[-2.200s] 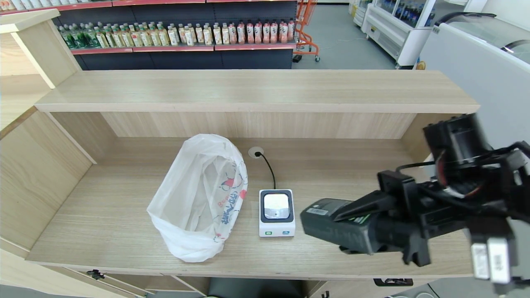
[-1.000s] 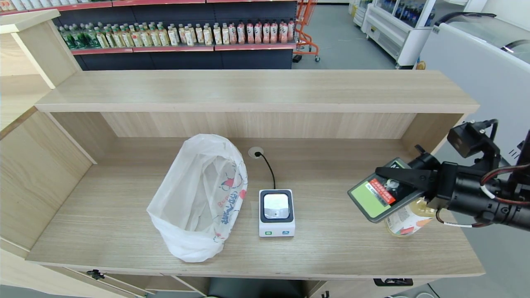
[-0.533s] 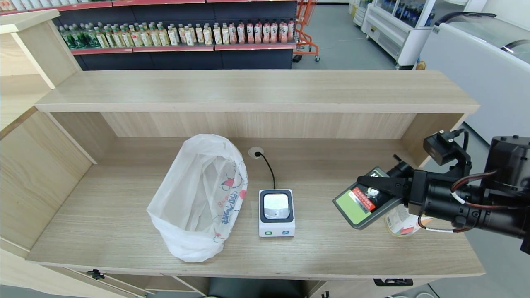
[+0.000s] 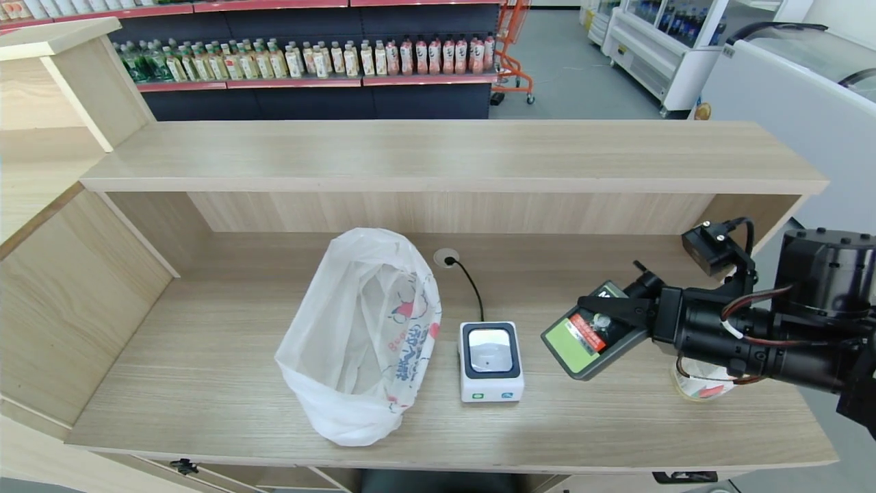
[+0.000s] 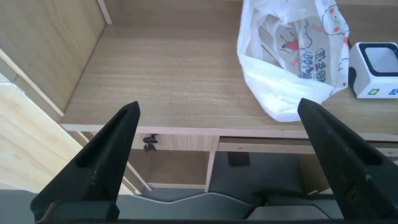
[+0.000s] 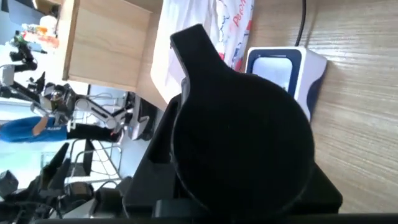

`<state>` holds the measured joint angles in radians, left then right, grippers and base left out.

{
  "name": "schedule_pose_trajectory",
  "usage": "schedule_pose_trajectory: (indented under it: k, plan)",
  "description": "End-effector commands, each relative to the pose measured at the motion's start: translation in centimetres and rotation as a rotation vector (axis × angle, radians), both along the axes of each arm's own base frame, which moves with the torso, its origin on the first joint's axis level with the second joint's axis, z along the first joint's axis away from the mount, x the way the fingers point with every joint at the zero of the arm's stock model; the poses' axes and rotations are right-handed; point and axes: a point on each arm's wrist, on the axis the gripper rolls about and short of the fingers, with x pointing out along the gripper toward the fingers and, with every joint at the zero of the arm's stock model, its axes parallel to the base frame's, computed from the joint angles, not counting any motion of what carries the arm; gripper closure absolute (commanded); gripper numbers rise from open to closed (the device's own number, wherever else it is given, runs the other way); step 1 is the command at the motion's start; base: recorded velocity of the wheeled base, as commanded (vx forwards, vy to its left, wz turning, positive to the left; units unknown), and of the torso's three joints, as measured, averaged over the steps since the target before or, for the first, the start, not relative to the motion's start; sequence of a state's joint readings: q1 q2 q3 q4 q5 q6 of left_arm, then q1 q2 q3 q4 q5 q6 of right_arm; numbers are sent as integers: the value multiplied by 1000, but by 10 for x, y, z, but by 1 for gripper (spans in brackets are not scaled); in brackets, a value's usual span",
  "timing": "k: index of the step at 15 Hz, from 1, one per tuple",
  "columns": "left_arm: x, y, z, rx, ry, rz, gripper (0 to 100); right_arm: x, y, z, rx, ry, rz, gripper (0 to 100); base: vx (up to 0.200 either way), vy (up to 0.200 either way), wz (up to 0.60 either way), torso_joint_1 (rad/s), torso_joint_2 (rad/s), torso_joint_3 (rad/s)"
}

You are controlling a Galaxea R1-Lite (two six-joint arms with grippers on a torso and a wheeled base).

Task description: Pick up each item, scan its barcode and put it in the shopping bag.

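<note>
My right gripper (image 4: pixel 603 319) is shut on a flat dark box (image 4: pixel 582 340) with a green and red label. It holds the box tilted above the counter, a little to the right of the white barcode scanner (image 4: pixel 491 360). The white plastic shopping bag (image 4: pixel 366 335) stands open just left of the scanner. In the right wrist view the dark box (image 6: pixel 242 137) hangs in front of the scanner (image 6: pixel 281 67) and the bag (image 6: pixel 208 25). My left gripper (image 5: pixel 219 109) is open and hangs off the counter's front edge, on the near side of the bag (image 5: pixel 292 56).
A bottle with a white and orange label (image 4: pixel 703 383) stands on the counter behind my right arm, mostly hidden. The scanner's black cable (image 4: pixel 469 281) runs to a hole at the back. A raised wooden ledge (image 4: pixel 452 154) borders the counter's far side.
The head camera has shifted, so the whole picture sits further right. My right gripper has carried the box leftward, closer to the scanner, uncovering part of the bottle.
</note>
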<state>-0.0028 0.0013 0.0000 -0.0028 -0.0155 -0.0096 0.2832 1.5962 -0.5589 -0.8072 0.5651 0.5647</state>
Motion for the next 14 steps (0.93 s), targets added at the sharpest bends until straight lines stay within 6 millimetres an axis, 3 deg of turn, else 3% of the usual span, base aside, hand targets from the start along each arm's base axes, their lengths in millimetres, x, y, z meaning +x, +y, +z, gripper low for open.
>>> schedule_pose_trajectory:
  k: [1,5,8,14]
  plan:
    - [0,0,0,-1,0,0,0,4,6,-8,-23,19,-14,100,0,200,0,-12,2,7]
    - [0,0,0,0,0,0,0,33,17,-28,-137,7,-134,100,0,200,0,1,0,4]
    - [0,0,0,2,0,0,0,45,22,-29,-148,-5,-137,100,0,0,0,0,0,0]
    - [0,0,0,3,0,0,0,67,29,-67,-241,-29,-106,100,0,0,0,0,0,0]
